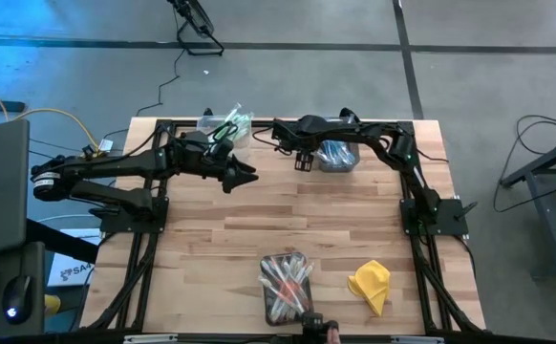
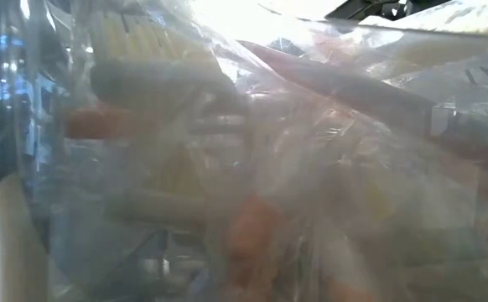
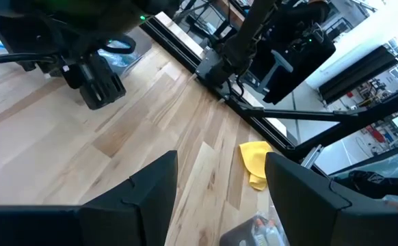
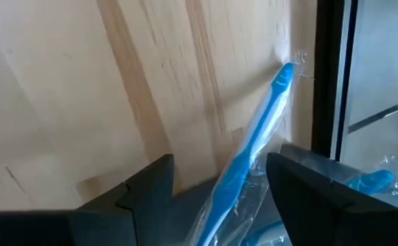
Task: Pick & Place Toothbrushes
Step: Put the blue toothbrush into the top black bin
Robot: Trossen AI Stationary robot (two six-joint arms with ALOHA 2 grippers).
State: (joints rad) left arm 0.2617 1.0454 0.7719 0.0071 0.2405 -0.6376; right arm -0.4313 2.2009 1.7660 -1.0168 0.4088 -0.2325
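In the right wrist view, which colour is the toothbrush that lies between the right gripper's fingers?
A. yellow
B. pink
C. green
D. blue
D: the wrapped toothbrush that runs up between the open fingers of the right gripper is clearly blue against the wooden table.

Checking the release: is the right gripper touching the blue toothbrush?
Cannot tell. In the right wrist view the blue toothbrush runs between the open fingers of the right gripper, but its wrapper hides any gap.
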